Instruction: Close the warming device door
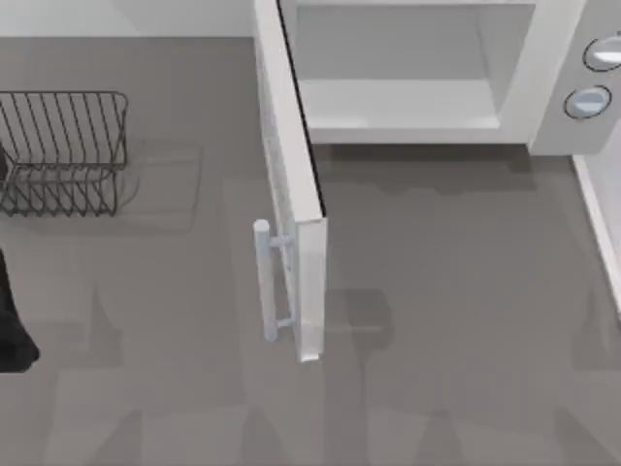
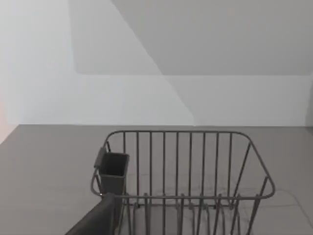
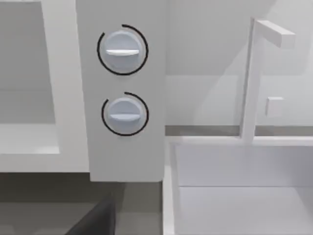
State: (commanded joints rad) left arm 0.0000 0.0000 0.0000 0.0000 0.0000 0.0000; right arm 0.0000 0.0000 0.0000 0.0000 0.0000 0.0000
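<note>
The warming device [image 1: 543,87] is a white microwave at the table's back, its pale cavity [image 1: 398,97] exposed. Its door [image 1: 291,165] stands open, swung out toward the front and seen edge-on. The pale bar handle [image 1: 267,282] sits on the door's left face near its free end. Two round grey-blue knobs [image 3: 122,50] show on the control panel [image 3: 122,156] in the right wrist view. My left arm [image 1: 12,320] is a dark shape at the table's left edge, far from the door. A dark sliver of the right gripper [image 3: 95,220] shows in front of the control panel.
A dark wire rack [image 1: 63,150] stands at the back left, with a small dark cup [image 2: 113,171] hung on its side. A white basin-like unit [image 3: 234,196] adjoins the microwave on the right. Open grey tabletop [image 1: 437,369] lies on both sides of the door.
</note>
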